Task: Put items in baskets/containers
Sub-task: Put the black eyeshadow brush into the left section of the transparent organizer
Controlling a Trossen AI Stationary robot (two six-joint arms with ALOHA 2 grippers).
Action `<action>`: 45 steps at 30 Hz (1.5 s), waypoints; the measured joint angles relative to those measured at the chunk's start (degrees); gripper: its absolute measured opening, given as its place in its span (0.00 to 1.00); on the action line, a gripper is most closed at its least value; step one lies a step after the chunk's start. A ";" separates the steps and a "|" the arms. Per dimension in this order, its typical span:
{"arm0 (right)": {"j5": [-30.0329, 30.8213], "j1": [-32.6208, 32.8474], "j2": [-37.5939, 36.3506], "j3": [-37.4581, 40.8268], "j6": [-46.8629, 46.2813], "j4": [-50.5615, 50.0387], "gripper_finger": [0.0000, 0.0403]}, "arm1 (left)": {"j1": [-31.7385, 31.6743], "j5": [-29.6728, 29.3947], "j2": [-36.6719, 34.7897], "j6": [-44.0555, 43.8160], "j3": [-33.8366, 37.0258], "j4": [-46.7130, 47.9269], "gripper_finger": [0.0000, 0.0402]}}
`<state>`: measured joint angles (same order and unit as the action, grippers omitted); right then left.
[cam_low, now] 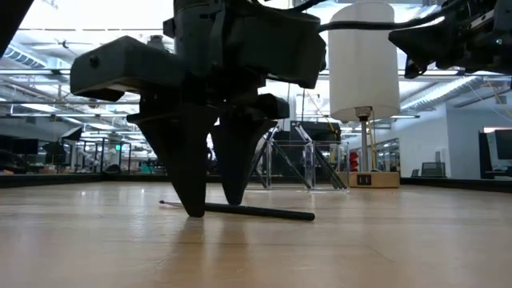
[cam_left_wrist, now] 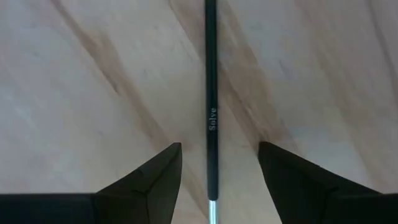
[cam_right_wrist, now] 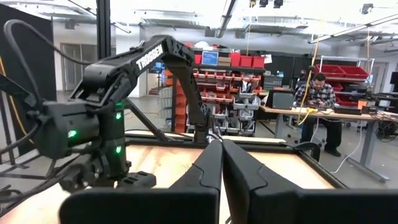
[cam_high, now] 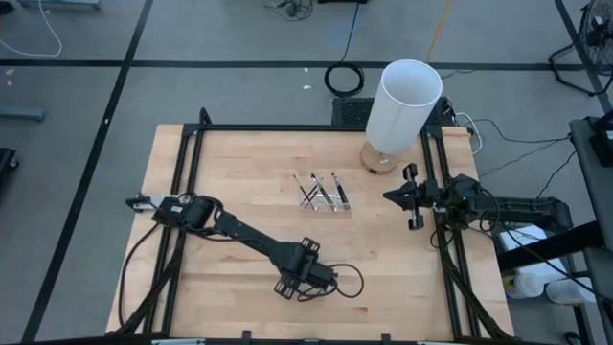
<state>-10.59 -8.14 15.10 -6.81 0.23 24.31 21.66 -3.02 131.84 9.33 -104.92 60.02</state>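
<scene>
Left gripper (cam_left_wrist: 214, 180) open, jaws straddling stick (cam_left_wrist: 211, 106) on table (cam_high: 239, 182), lower centre of overhead view. Risk: thin stick rolls or pivots on closing. Right gripper (cam_right_wrist: 222, 168) closed, empty, waiting at right edge.

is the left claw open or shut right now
Open: the left claw has its fingers spread on either side of a stick on the table.

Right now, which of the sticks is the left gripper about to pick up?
The lone stick lying flat on the bare table, between the open fingers of the left gripper near the front edge. The other sticks are at mid-table in the clear tray.
</scene>
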 joint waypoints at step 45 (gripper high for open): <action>-0.02 0.02 0.29 0.00 0.46 1.24 0.00 | 0.88 2.66 0.21 0.93 0.13 1.00 0.03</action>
<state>-10.61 -8.12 15.39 -6.81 0.69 25.55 22.55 -0.36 132.05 10.26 -104.79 61.01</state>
